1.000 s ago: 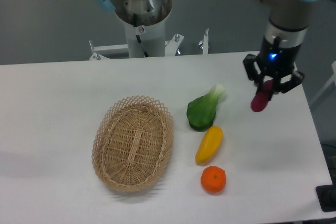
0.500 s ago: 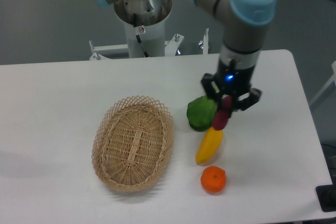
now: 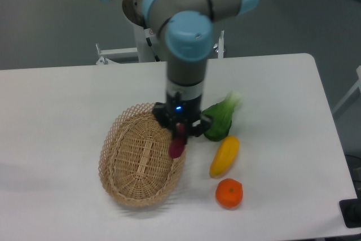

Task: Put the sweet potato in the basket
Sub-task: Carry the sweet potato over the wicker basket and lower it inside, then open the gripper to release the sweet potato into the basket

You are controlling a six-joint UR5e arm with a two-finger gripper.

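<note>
Camera: your gripper [image 3: 180, 134] pinches the sweet potato [image 3: 177, 145].
It hangs over the basket [image 3: 127, 162], at its right rim.

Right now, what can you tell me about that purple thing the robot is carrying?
It is a sweet potato, small, elongated and magenta-purple, with a smooth, slightly dull skin. It hangs nearly upright, its upper end pinched in the claw and hidden there, its tapered lower end pointing down. It is held in the air over the right-hand rim of the basket, not resting in it. Only the claw touches it.
</note>
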